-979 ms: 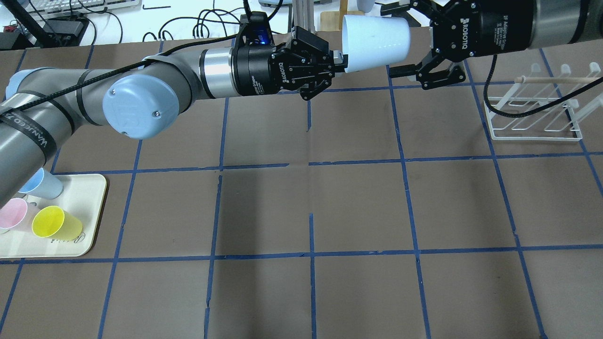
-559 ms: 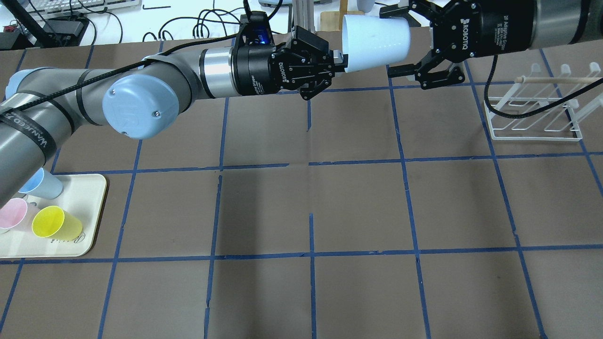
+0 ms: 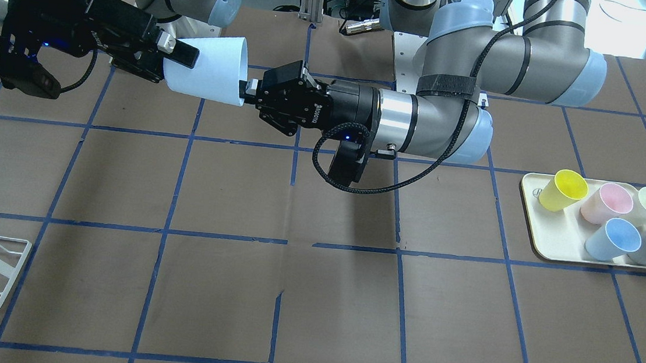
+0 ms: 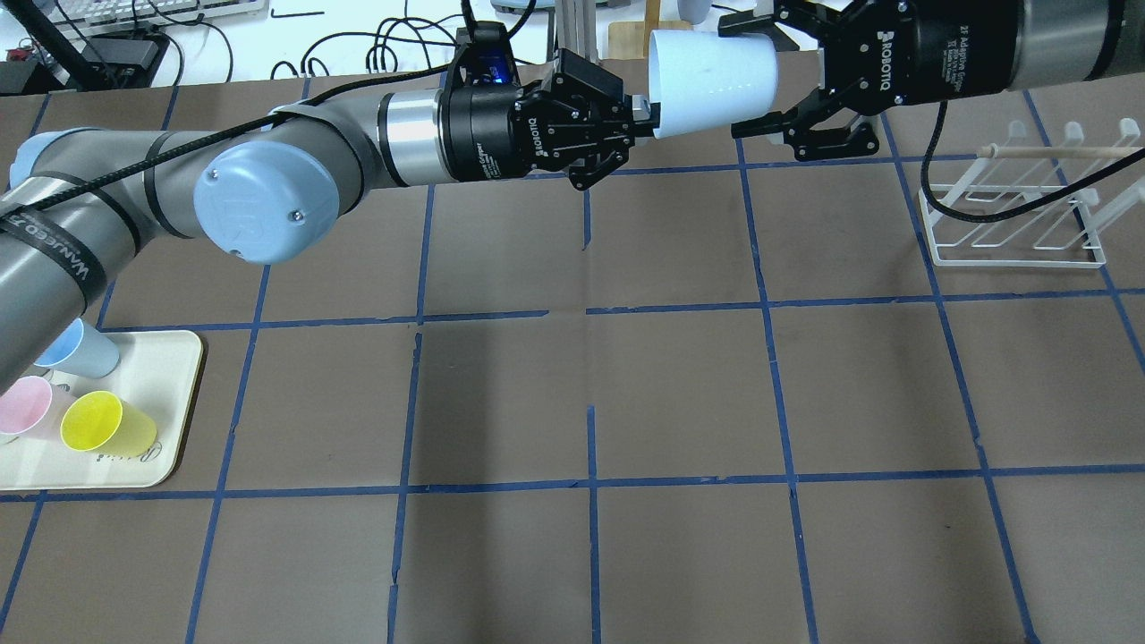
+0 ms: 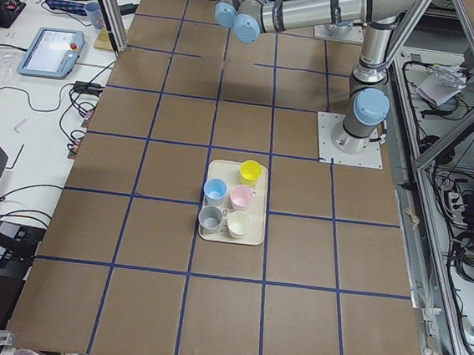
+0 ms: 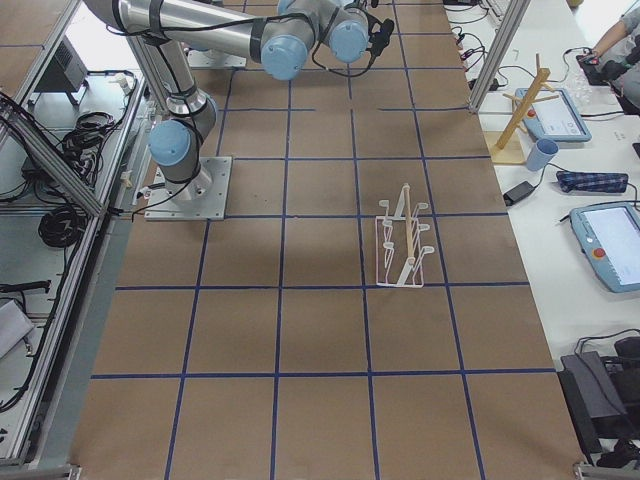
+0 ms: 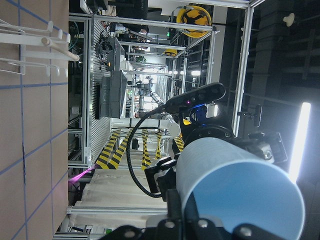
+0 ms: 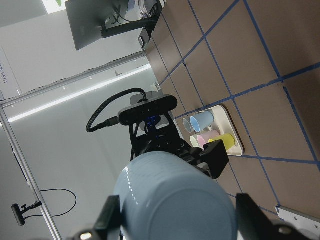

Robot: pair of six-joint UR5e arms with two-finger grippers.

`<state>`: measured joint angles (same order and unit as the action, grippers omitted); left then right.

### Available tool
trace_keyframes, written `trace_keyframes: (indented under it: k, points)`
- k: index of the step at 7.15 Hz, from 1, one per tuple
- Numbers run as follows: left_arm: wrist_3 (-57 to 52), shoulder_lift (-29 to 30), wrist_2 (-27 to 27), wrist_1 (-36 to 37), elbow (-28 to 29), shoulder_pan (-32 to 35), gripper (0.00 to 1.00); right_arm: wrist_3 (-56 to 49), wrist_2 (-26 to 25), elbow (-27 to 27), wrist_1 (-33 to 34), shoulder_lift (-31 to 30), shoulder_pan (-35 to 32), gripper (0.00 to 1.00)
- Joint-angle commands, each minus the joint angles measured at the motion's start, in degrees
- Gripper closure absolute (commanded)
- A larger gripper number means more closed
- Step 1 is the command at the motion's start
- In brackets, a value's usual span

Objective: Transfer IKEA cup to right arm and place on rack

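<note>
The silver left arm with the ribbed cable (image 4: pixel 259 201) and the silver right arm with the smooth black cable (image 4: pixel 1064 36) reach toward each other over the brown gridded table (image 4: pixel 680 394). The white wire rack (image 4: pixel 1020 210) stands on the right arm's side. Between the arms, in the air, lies the pale blue plastic tumbler (image 4: pixel 711 80): plain, tapered, handleless, mouth toward the left arm. The black left gripper (image 4: pixel 646 112) pinches its rim. The black right gripper (image 4: pixel 735 76) straddles the closed end, fingers close against the sides; whether they press is unclear.
</note>
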<state>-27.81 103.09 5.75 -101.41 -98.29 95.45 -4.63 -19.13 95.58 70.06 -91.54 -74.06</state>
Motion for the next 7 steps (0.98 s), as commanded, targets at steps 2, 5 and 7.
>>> trace_keyframes:
  k: [2, 5, 7]
  points:
    - [1.53, 0.0, 0.05, 0.33, 0.29, 0.0, 0.76, -0.03, 0.06, -0.22, -0.01, -0.13, 0.06, 0.4]
    - [10.67, -0.78, -0.83, 1.65, 0.73, -0.18, 0.0, 0.06, -0.03, -0.83, 0.07, -0.04, 0.15, 0.41]
    - [10.5, -1.05, -1.88, 1.65, -0.06, -0.79, 0.0, 1.02, -0.82, -1.79, 0.16, 0.05, 0.15, 0.42]
